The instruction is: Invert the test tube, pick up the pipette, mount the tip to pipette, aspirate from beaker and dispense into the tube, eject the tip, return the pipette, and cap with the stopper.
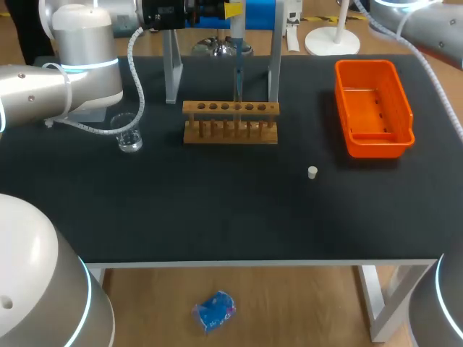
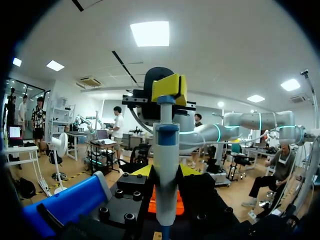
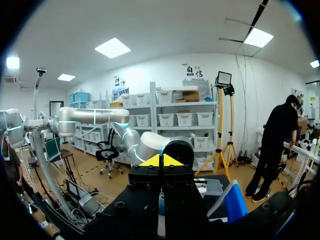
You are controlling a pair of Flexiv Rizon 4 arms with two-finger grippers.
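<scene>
My left gripper (image 1: 231, 11) is shut on the blue and white pipette (image 1: 237, 50) and holds it upright at the table's far edge. The pipette's lower end reaches down to a clear test tube (image 1: 237, 97) in the wooden rack (image 1: 230, 130). In the left wrist view the pipette (image 2: 166, 150) stands between my left gripper's (image 2: 166, 172) yellow tips. My right gripper (image 2: 169, 89) is shut and rests on the pipette's top button. In the right wrist view my right gripper (image 3: 160, 161) is shut above the pipette (image 3: 161, 220). A glass beaker (image 1: 130, 136) stands left of the rack. A small white stopper (image 1: 312, 172) lies right of centre.
An orange bin (image 1: 372, 108) sits at the back right of the black table (image 1: 217, 217). Two grey uprights of a stand (image 1: 172, 72) rise behind the rack. My right arm (image 1: 412, 22) comes in at the far right corner.
</scene>
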